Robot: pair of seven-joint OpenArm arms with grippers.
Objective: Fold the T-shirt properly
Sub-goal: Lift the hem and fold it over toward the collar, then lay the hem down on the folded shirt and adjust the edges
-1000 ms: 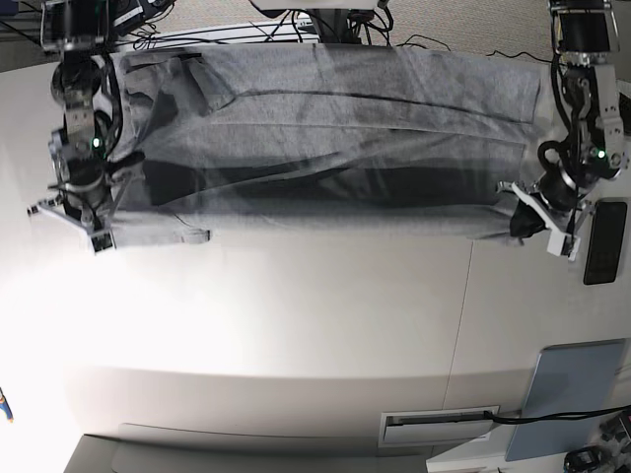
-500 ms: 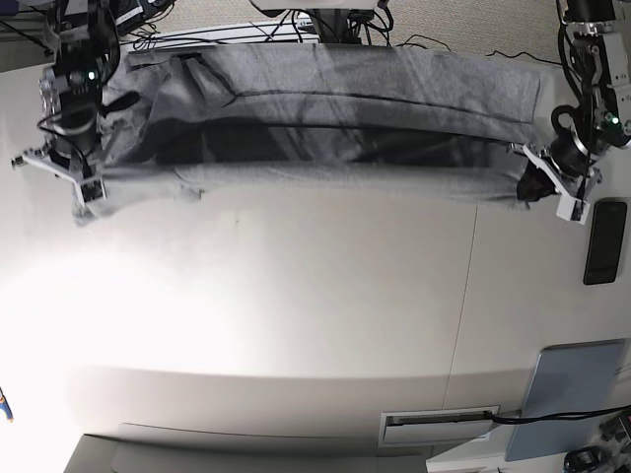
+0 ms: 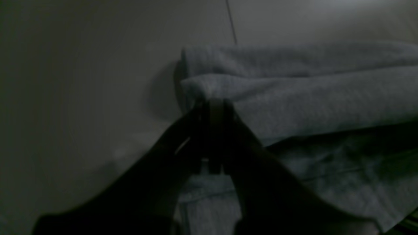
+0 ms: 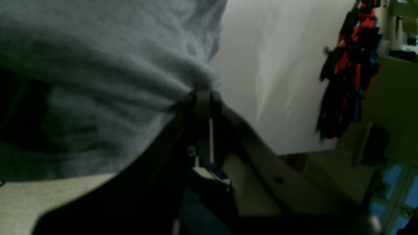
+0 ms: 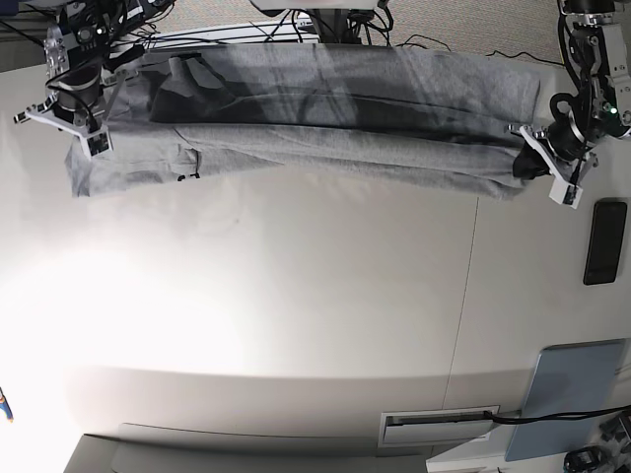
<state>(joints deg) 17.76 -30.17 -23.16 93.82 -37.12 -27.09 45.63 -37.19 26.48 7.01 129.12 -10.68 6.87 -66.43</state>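
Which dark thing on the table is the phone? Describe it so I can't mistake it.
Start from the white table and follow its side where the left claw pinches the grey T-shirt. Just below that claw lies the phone, alone. It is a slim black slab, unlike the bigger pale blue-grey pad further down.

Heather-grey T-shirt (image 5: 325,128) — small black lettering, white table (image 5: 296,296), black phone (image 5: 603,241)

— What's the table (image 5: 325,325) like?
— White, with a thin seam (image 5: 463,296) running down its right part and a hot glare of light (image 5: 128,325) on the left.
— And around it?
— A black phone (image 5: 603,241) and a grey-blue pad (image 5: 572,394) at the right edge, cables (image 5: 246,37) on beige carpet (image 5: 463,22) behind.
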